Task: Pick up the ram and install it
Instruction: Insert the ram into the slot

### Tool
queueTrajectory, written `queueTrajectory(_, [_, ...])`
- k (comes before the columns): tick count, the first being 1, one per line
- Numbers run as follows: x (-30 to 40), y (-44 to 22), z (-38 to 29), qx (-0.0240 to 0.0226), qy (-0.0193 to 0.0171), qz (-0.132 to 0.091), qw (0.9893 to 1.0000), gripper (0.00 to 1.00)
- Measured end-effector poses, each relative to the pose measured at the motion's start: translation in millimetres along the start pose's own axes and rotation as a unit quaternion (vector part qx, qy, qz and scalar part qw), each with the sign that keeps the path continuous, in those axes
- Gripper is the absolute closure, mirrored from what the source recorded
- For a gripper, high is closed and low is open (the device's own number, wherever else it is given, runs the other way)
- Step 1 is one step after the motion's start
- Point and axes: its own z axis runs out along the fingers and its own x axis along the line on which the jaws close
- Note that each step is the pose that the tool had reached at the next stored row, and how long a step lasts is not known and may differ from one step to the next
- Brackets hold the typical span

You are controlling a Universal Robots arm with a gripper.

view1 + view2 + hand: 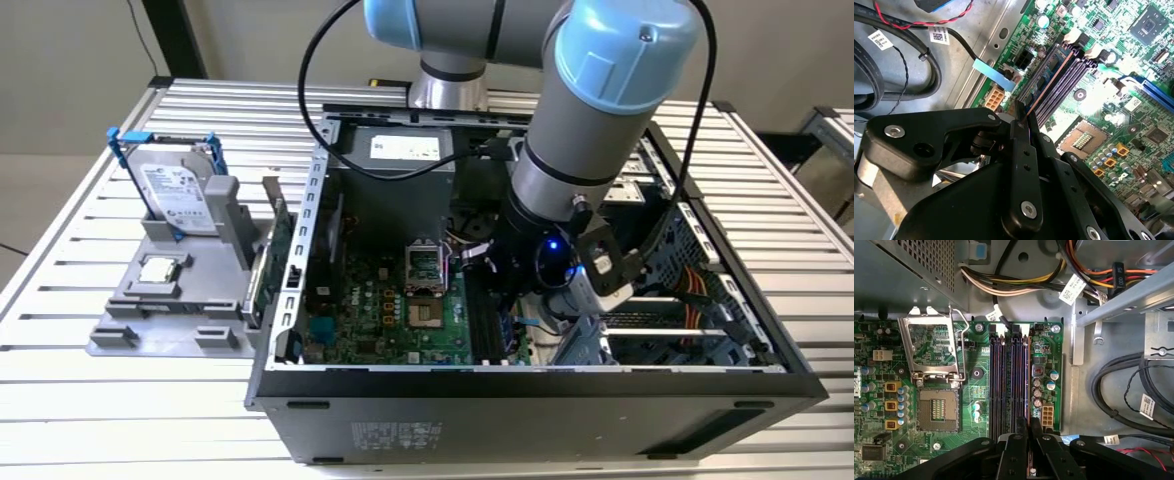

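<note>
The ram (1049, 82) shows edge-on in the second wrist view as a thin copper-edged stick. It runs away from the black fingers (1021, 150) and lies along the dark memory slots (1069, 75) of the green motherboard. My gripper (1026, 122) is shut on the ram's near end. I cannot tell whether the stick is seated in a slot or just above it. In the first wrist view the gripper (1029, 427) sits at the near end of the memory slots (1004, 380), by the slot nearest the board's edge. In the exterior view the gripper (521, 315) is low inside the open computer case (534, 400).
An open CPU socket (938, 410) with its raised metal frame lies beside the slots. Cable bundles (1019, 282) and black cables (1114, 390) run close by along the case's metal walls. Outside the case, a grey holder (167, 320) carries a hard drive (174, 195) and a CPU chip (160, 268).
</note>
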Motion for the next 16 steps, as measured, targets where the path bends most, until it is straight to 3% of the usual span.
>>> queueTrajectory(16, [0.0,-0.3,0.4,0.0,0.0005,0.0,1.0,1.0])
